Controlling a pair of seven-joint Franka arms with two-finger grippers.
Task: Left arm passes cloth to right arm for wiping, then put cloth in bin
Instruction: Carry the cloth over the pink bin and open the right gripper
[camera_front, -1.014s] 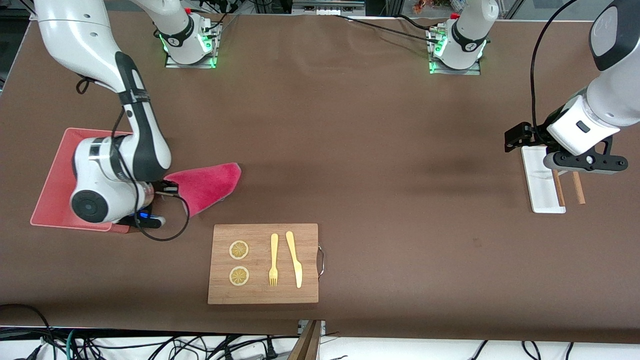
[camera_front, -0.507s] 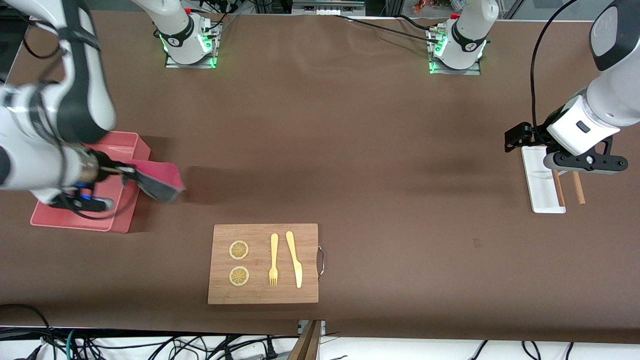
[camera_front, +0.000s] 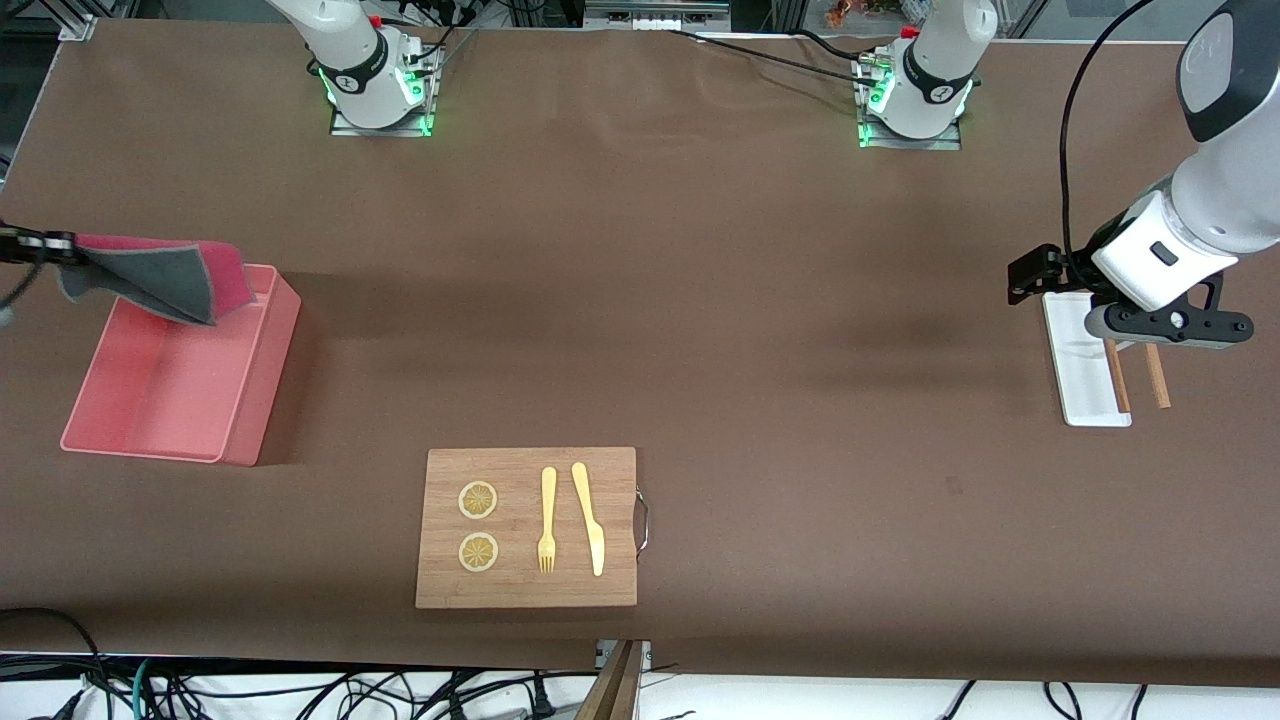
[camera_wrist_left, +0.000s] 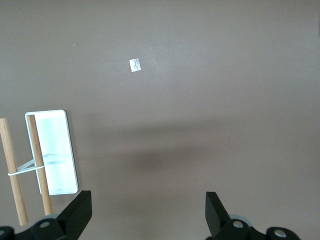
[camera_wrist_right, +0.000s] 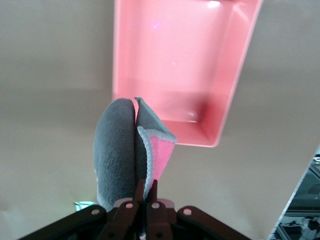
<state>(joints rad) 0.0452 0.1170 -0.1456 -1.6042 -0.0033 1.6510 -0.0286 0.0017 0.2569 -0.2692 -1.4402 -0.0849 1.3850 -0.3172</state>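
The crimson-pink cloth (camera_front: 160, 275) with its grey backing hangs in the air over the pink bin's (camera_front: 255, 380) edge nearest the robots' bases. My right gripper (camera_front: 60, 248) is shut on its corner at the frame's edge; most of the right arm is out of the front view. In the right wrist view the cloth (camera_wrist_right: 125, 155) hangs folded from the shut right gripper (camera_wrist_right: 146, 186), above the open, empty bin (camera_wrist_right: 220, 100). My left gripper (camera_front: 1165, 325) waits, open and empty, over the white tray (camera_front: 1078, 385); its fingers (camera_wrist_left: 75, 212) stand wide apart over bare table.
A wooden cutting board (camera_front: 527, 527) with two lemon slices, a yellow fork and a yellow knife lies near the front camera. The white tray (camera_wrist_left: 52, 150) with two wooden sticks (camera_wrist_left: 37, 165) lies at the left arm's end of the table.
My right gripper has lifted the cloth off the table beside the bin and carried it up over the bin, toward the table's end. The left arm has not moved.
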